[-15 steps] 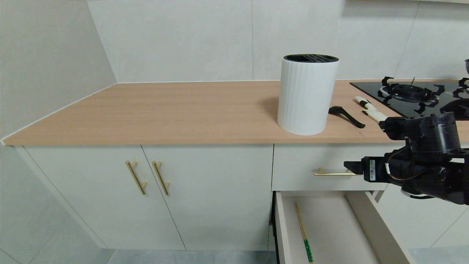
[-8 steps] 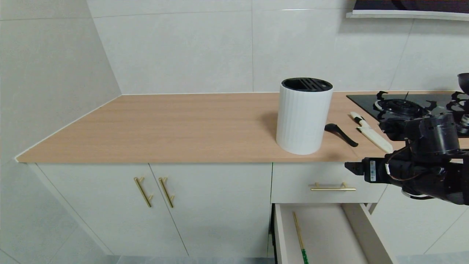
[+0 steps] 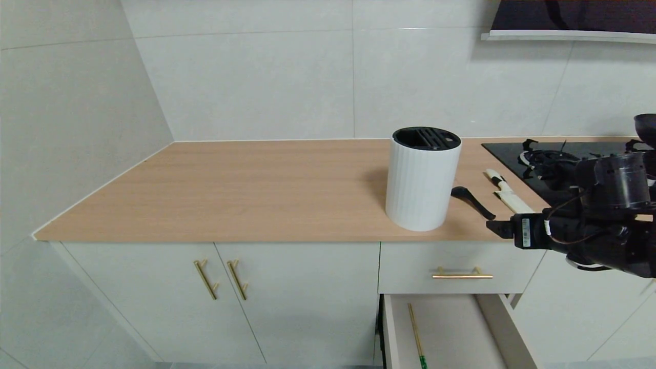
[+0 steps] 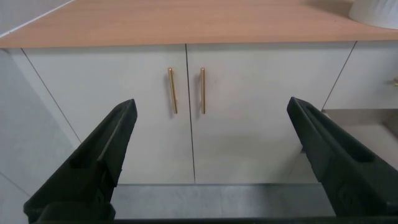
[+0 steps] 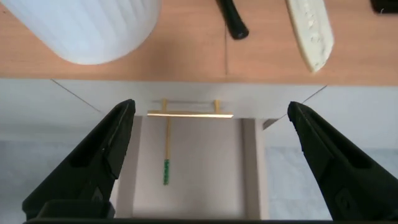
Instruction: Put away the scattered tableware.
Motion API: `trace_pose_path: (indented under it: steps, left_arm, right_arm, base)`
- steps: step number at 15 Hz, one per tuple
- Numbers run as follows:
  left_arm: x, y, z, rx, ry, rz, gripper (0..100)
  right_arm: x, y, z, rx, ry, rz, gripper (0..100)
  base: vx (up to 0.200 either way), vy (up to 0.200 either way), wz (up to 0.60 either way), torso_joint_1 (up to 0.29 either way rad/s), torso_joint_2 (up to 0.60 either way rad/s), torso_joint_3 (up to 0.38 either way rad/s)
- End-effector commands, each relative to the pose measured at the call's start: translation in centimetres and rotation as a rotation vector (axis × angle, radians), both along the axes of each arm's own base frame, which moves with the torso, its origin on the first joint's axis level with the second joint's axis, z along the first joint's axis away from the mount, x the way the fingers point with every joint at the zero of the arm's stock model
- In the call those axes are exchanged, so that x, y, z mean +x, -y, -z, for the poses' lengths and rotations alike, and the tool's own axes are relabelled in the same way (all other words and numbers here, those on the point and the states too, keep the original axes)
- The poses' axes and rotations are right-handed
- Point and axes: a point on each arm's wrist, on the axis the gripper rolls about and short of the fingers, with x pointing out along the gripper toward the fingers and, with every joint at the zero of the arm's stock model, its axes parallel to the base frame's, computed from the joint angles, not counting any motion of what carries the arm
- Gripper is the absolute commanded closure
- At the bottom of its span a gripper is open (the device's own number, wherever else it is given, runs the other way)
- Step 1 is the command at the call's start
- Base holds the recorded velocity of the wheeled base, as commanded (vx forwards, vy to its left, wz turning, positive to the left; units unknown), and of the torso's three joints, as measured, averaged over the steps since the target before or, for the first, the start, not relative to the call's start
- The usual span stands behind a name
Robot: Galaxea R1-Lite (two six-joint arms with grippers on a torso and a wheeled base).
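While the left gripper (image 4: 211, 106) and right gripper (image 5: 211, 107) are held wide open, empty, a cream knife (image 3: 507, 195) is seen beside a black spoon (image 3: 471, 200).

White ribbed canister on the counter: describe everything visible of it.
The white ribbed canister is a tall cylinder with fine vertical ribs, matte like plastic or ceramic. A black slotted insert closes its top; nothing sticks out of the slots. It stands upright on the wooden counter near the front edge, above the closed drawer's left end. A black utensil lies beside it on the robot's right; whether they touch cannot be told.
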Motion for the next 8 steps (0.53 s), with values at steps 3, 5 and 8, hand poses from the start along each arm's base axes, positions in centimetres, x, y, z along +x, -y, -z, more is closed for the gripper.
trace_pose_path:
  steps: [3,5,8]
  left_arm:
    - [0.0,0.0,0.0,0.000,0.000,0.000,0]
    - [0.0,0.0,0.0,0.000,0.000,0.000,0]
    - [0.0,0.0,0.0,0.000,0.000,0.000,0]
  right_arm:
    - [4.7,1.8,0.0,-0.006,-0.015,-0.064,0]
    - [7.8,2.4,0.6,-0.018,-0.024,-0.131,0]
    - [11.9,2.7,1.6,-0.015,-0.009,-0.190,0]
  base:
    - [0.000,0.000,0.00,0.000,0.00,0.000]
    - [0.000,0.000,0.00,0.000,0.00,0.000]
    - [0.000,0.000,0.00,0.000,0.00,0.000]
